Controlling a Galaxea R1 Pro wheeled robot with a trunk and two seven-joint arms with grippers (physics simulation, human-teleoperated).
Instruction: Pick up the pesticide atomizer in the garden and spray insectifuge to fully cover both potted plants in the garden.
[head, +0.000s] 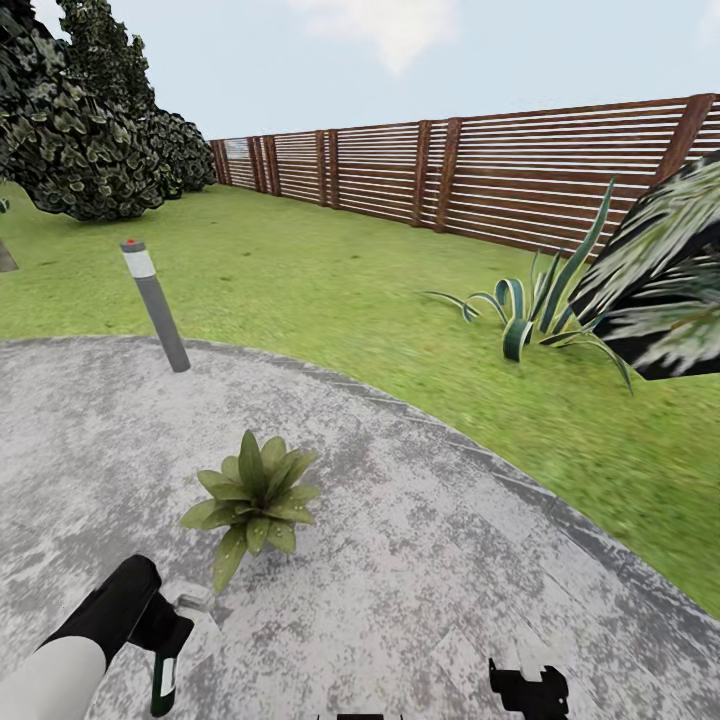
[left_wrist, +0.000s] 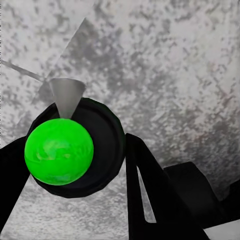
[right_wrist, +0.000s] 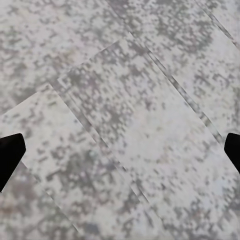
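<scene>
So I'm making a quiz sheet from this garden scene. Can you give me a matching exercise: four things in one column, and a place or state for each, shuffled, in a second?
Things:
1. potted plant
2. striped agave
3. left hand
4. right hand

Places or states:
A. open, fingers wide apart over bare paving
B. on the lawn, in front of the wooden fence
C. shut on the pesticide atomizer
D. on the grey stone paving, just ahead of the left hand

Pairs: 1-D, 2-B, 3-C, 4-A
</scene>
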